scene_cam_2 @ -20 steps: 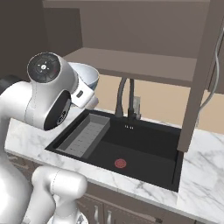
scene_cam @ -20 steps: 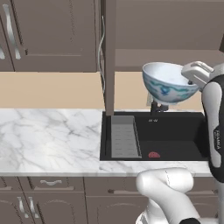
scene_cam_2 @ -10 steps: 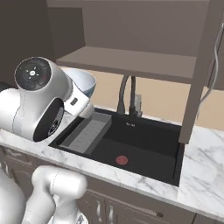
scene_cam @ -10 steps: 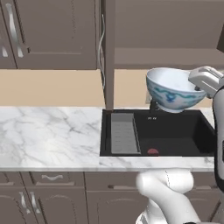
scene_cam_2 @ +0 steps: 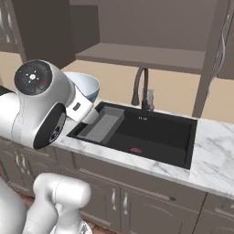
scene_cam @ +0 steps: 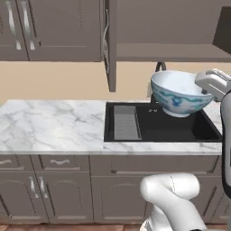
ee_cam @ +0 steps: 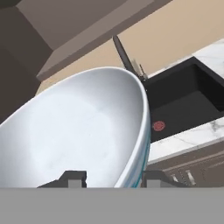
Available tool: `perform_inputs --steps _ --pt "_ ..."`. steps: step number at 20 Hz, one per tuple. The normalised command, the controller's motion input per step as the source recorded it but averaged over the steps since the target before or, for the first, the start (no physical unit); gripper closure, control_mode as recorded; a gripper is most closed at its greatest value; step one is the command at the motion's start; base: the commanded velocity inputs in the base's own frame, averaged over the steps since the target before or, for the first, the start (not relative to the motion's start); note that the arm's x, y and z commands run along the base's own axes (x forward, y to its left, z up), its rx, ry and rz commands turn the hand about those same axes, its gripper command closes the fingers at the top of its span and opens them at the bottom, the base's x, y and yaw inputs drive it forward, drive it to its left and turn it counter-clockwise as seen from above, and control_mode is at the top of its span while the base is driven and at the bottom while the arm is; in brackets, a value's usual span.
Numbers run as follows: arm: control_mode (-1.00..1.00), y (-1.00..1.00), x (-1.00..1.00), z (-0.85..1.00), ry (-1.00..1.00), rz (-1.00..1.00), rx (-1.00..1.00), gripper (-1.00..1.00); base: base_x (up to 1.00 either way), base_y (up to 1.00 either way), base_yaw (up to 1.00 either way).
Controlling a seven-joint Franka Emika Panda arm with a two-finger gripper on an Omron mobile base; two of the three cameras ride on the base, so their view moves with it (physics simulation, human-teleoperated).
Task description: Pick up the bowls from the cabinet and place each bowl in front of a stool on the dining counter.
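Hanging in the air in front of the black sink [scene_cam: 158, 126], the bowl [scene_cam: 178, 94] is tilting slightly, its blue-teal outside facing the bench [scene_cam: 49, 126]. The jaws [ee_cam: 113, 178] are clamping its rim, one fingertip [ee_cam: 72, 178] inside the pale hollow and the other outside the wall. The dark faucet [scene_cam_2: 139, 89] is standing just behind the sink, and the open cabinet [scene_cam_2: 141, 55] with its bare shelf is sitting above it.

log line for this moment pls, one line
phase: carrying bowl | gripper: shut on bowl rim | bowl: tilted, in front of black sink | cabinet: door open | faucet: behind sink
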Motion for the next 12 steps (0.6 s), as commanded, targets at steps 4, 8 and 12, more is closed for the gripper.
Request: perform_inputs --steps 4,8,12 --pt "1.00 0.00 0.00 0.00 0.00 0.00 0.00 1.00 -0.51 0.25 0.00" --pt "1.00 0.00 0.00 0.00 0.00 0.00 0.00 1.00 -0.32 0.54 0.00" --pt "1.00 0.00 0.00 0.00 0.00 0.00 0.00 1.00 -0.44 0.53 0.00"
